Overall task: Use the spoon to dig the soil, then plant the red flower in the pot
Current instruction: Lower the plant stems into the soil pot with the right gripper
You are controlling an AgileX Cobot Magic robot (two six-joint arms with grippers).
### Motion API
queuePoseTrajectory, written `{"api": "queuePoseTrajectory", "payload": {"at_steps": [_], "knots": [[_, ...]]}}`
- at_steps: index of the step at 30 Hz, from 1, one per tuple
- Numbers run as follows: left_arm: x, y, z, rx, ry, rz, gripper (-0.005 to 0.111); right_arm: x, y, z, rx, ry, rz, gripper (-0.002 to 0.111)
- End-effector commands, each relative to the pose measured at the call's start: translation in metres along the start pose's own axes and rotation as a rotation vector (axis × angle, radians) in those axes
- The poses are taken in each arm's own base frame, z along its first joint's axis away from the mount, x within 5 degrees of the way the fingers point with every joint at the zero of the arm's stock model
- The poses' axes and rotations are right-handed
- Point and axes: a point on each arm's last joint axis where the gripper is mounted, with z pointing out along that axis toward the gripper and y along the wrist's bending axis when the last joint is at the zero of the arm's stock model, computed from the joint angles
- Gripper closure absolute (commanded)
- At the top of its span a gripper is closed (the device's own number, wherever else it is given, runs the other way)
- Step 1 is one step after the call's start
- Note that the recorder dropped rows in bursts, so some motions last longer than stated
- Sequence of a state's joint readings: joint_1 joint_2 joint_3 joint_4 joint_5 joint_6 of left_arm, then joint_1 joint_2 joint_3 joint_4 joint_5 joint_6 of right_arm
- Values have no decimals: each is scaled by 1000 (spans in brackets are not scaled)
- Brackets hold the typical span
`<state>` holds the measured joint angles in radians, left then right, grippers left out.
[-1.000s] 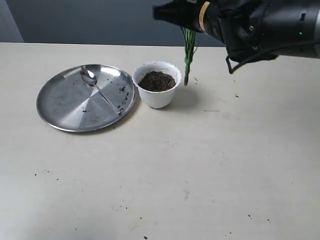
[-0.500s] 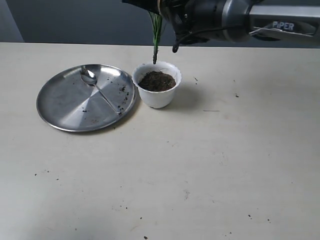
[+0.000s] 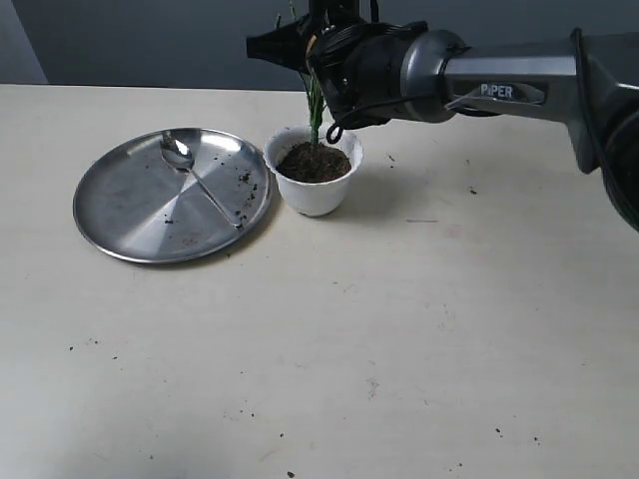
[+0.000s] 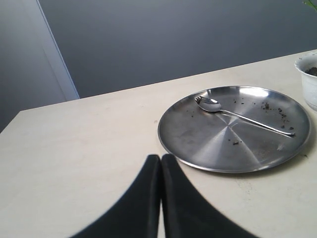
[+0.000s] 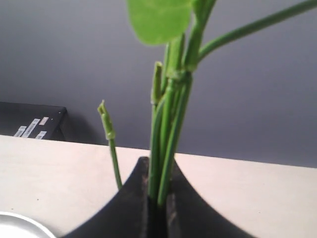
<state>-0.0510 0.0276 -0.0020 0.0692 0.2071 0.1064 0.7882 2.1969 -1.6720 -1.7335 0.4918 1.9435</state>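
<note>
The white scalloped pot (image 3: pixel 318 200) stands right of the steel plate, with dark soil (image 3: pixel 312 163) inside. My right gripper (image 3: pixel 313 58) hovers over the pot, shut on the red flower's green stems (image 3: pixel 315 112). The stem ends reach down to the soil. In the right wrist view the stems (image 5: pixel 168 124) run up from between the closed fingers of the right gripper (image 5: pixel 157 166) to a green leaf (image 5: pixel 158 20); the red blooms are out of frame. The spoon (image 3: pixel 200 180) lies on the plate. My left gripper (image 4: pixel 161 157) is shut and empty, on the near side of the plate.
The round steel plate (image 3: pixel 130 215) sits left of the pot, with soil crumbs on it. The left wrist view shows the plate (image 4: pixel 198 144), the spoon (image 4: pixel 242 119) and the pot's edge (image 4: pixel 309 84). Soil specks dot the table. The right arm reaches in from the right.
My right arm has swung left with the stems, from right of the pot to over it. The stem ends have come down to the soil.
</note>
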Motion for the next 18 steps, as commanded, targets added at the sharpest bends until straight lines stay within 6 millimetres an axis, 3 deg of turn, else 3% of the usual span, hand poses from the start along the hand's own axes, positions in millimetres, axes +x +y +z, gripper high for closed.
{"api": "queuePoseTrajectory", "payload": {"at_steps": [1, 8, 18], "knots": [[0, 0, 0, 0, -8, -4, 106, 1, 2, 1, 11, -10, -7, 108], [0, 0, 0, 0, -8, -4, 106, 23, 3, 10, 59, 11, -22, 108], [0, 0, 0, 0, -8, -4, 106, 35, 12, 6, 153, -25, 4, 109]]}}
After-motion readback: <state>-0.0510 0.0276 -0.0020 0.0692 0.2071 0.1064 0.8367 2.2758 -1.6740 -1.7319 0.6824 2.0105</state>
